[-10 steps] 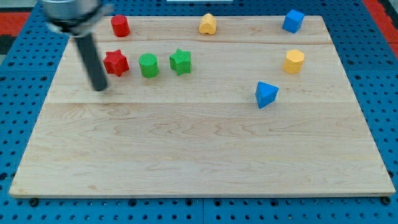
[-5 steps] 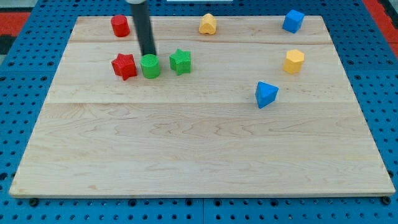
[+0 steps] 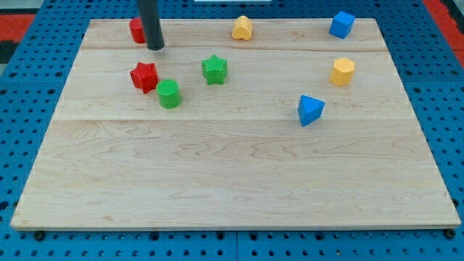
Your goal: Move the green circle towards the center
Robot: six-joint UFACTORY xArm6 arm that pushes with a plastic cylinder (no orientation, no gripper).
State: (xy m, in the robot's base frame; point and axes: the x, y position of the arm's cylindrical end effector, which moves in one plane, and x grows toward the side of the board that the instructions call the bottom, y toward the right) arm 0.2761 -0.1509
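Note:
The green circle (image 3: 169, 93) lies on the wooden board (image 3: 232, 174) in the upper left part, just below and to the right of a red star (image 3: 144, 76). A green star (image 3: 214, 69) sits to its upper right. My tip (image 3: 155, 47) is above the green circle, near the view's top, clear of it and right beside a red cylinder (image 3: 135, 30) that the rod partly hides.
A yellow block (image 3: 242, 28) sits at the top middle. A blue cube (image 3: 341, 24) is at the top right. A yellow hexagon-like block (image 3: 343, 71) is below it. A blue triangular block (image 3: 310, 109) lies right of centre.
My tip went from the left of the red star to behind the green circle, then back up to the top. The green circle slid down; the green star shifted slightly.

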